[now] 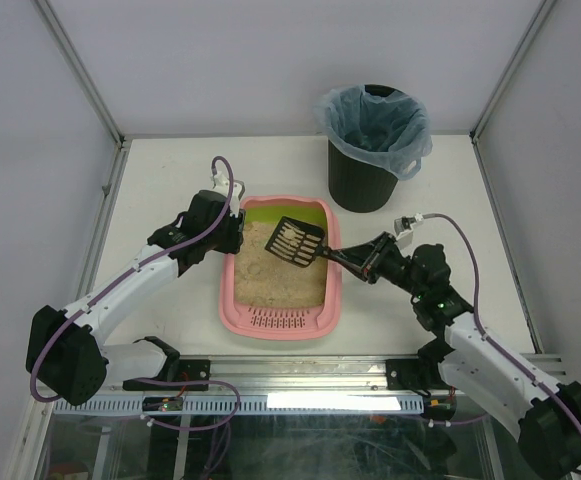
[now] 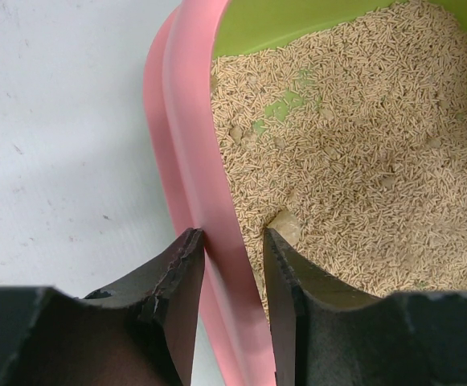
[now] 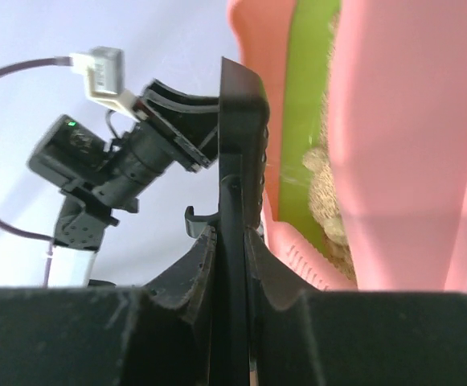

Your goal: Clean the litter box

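Note:
The litter box (image 1: pixel 227 300), a pink tray with a lime-green inner wall, holds beige litter (image 2: pixel 362 145) and lies mid-table with its slotted grille at the near end. My left gripper (image 1: pixel 232 235) is part open over the box's left rim (image 2: pixel 185 121), one finger outside and one inside beside a pale clump (image 2: pixel 285 227); its fingertips (image 2: pixel 233 235) straddle the pink wall. My right gripper (image 1: pixel 365 258) is shut on the handle of a black slotted scoop (image 1: pixel 295 240). The scoop's head hangs tilted over the far right part of the litter. In the right wrist view the handle (image 3: pixel 241 121) runs up from my right gripper (image 3: pixel 231 237), with the litter box (image 3: pixel 402 121) to its right.
A black bin (image 1: pixel 370 150) lined with a pale blue bag stands at the back right, just beyond the box. Metal frame posts and grey walls enclose the table on three sides. The left arm's wrist (image 3: pixel 112 161) shows past the scoop handle.

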Tool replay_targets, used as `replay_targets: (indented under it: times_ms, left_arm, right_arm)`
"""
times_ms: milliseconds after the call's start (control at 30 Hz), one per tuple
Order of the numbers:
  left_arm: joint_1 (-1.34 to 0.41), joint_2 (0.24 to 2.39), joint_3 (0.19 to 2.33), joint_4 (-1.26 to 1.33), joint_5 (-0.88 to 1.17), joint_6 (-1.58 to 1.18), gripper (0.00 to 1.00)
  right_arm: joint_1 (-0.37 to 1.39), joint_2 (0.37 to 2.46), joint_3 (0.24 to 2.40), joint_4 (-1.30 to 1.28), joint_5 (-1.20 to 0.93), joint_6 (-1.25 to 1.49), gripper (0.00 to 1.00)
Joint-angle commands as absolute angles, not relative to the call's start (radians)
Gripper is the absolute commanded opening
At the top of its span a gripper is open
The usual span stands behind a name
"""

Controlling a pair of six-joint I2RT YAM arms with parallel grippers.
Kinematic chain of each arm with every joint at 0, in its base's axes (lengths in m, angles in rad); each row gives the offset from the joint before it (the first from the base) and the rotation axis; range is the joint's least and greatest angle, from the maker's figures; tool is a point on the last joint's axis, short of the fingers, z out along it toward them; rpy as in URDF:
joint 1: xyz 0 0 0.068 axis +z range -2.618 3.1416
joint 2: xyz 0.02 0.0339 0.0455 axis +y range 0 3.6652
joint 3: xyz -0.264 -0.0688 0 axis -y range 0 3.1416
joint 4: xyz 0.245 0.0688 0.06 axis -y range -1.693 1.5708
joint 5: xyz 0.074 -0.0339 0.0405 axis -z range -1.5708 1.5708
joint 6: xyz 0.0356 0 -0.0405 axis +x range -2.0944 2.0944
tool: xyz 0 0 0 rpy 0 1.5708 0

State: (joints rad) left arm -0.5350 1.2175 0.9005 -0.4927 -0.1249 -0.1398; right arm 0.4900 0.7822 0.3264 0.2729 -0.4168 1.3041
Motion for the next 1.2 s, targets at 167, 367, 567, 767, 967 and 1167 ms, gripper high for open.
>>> replay_targets:
  times_ms: [167, 367, 567, 767, 967, 1167]
  left_arm:
    - [-0.548, 1.224, 0.916, -0.459, -0.053, -0.139, 0.35]
    - [-0.547, 1.22, 0.908, -0.458, -0.062, -0.139, 0.35]
    - [-0.545, 1.213, 0.901, -0.459, -0.067, -0.141, 0.36]
    - [-0.546, 1.216, 0.906, -0.459, -0.064, -0.139, 0.35]
    - [-0.547, 1.216, 0.911, -0.459, -0.064, -0.138, 0.36]
    - [-0.546, 1.225, 0.915, -0.459, -0.066, -0.138, 0.35]
  right_arm:
    - [0.463, 0.734, 0.332, 0.333, -0.422, 1.289, 0.0]
    - [0.455, 0.805, 0.417, 0.317, -0.575, 1.185, 0.0]
    - [0.432, 0.844, 0.428, 0.39, -0.7, 1.187, 0.0]
    - [0.418, 0.762, 0.414, 0.352, -0.576, 1.21, 0.0]
    - [0.417, 0.751, 0.389, 0.335, -0.533, 1.241, 0.0]
    - [0.415, 0.808, 0.463, 0.287, -0.578, 1.21, 0.0]
